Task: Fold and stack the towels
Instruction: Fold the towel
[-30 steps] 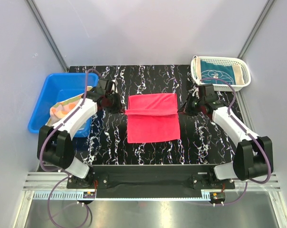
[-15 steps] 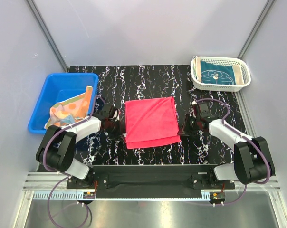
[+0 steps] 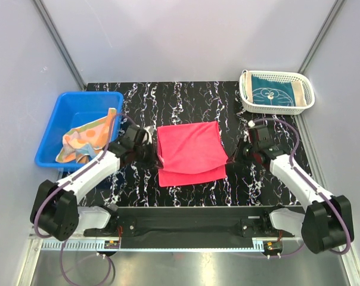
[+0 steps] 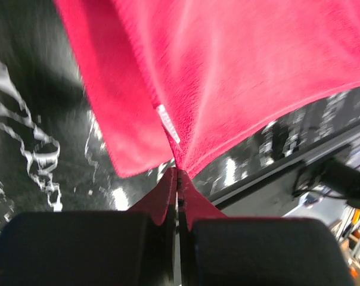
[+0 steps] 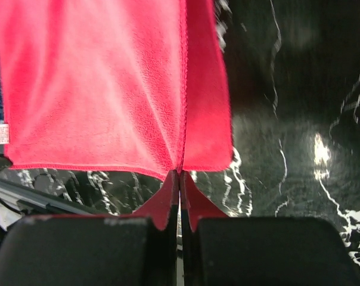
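Note:
The pink-red towel (image 3: 189, 149) lies in the middle of the black marbled table, its upper layer folded toward the near side with a strip of the lower layer showing beneath. My left gripper (image 3: 157, 159) is shut on its near left corner (image 4: 178, 170). At the near right corner my right gripper (image 3: 229, 167) is shut on the cloth (image 5: 180, 170). The towel (image 4: 239, 77) (image 5: 96, 89) stretches away from both sets of jaws. A teal towel (image 3: 274, 93) with a white face lies in the basket. An orange-peach towel (image 3: 87, 138) sits crumpled in the blue bin.
The blue bin (image 3: 61, 113) stands at the table's left edge. The white slatted basket (image 3: 307, 95) stands at the back right corner. A black rail (image 3: 186, 217) runs along the near edge between the arm bases. Grey walls enclose the sides and back.
Both grippers have drawn the towel's far edge over toward the near side, folding it in half. In the last half second they kept moving.

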Available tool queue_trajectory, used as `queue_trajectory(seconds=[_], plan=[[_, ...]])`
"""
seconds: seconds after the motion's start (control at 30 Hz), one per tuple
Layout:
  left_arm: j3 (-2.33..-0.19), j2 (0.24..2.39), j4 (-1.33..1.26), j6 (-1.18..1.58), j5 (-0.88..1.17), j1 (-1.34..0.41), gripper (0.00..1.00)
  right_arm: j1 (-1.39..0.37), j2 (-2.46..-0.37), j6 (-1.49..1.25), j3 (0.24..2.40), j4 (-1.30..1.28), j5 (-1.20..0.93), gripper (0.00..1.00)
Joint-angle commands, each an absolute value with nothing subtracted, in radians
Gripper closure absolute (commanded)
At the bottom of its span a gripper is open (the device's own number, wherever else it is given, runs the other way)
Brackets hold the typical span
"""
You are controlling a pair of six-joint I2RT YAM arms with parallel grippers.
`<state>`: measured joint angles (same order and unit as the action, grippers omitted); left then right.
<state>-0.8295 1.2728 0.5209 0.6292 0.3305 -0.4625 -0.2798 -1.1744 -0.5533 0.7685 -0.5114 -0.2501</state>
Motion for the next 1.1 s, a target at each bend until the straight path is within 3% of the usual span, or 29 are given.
queue_trajectory(seconds=[0.0, 0.27, 0.5, 0.63, 0.7, 0.73, 0.83, 0.9, 1.07], plan=[[-0.706, 1.299, 0.465, 0.673, 0.307, -0.483, 1.0, -0.293, -1.161, -0.609, 0.642, -0.486, -0.264, 1.0], [-0.595, 1.376, 0.365, 0.675, 0.293, -0.495, 1.0, -0.298, -1.21, -0.621, 0.538, -0.354, -0.262, 1.0], [-0.551, 1.318, 0.374, 0.675, 0.287, -0.495, 1.0, -0.304, -1.241, -0.647, 0.517, -0.339, -0.252, 1.0], [-0.525, 1.298, 0.377, 0.689, 0.29, -0.495, 1.0, -0.31, -1.232, -0.669, 0.511, -0.357, -0.256, 0.86], [-0.529, 1.292, 0.409, 0.69, 0.275, -0.497, 0.89, -0.311, -1.22, -0.683, 0.518, -0.379, -0.256, 0.77], [-0.543, 1.287, 0.425, 0.692, 0.258, -0.497, 0.71, -0.311, -1.206, -0.684, 0.528, -0.414, -0.25, 0.75], [-0.625, 1.267, 0.498, 0.693, 0.212, -0.495, 0.55, -0.311, -1.174, -0.669, 0.593, -0.495, -0.206, 0.63], [-0.698, 1.276, 0.551, 0.666, 0.172, -0.492, 0.54, -0.311, -1.169, -0.649, 0.652, -0.497, -0.187, 0.58], [-0.982, 1.45, 0.588, 0.575, 0.084, -0.382, 0.53, -0.31, -1.336, -0.494, 0.858, -0.388, -0.186, 0.57]])
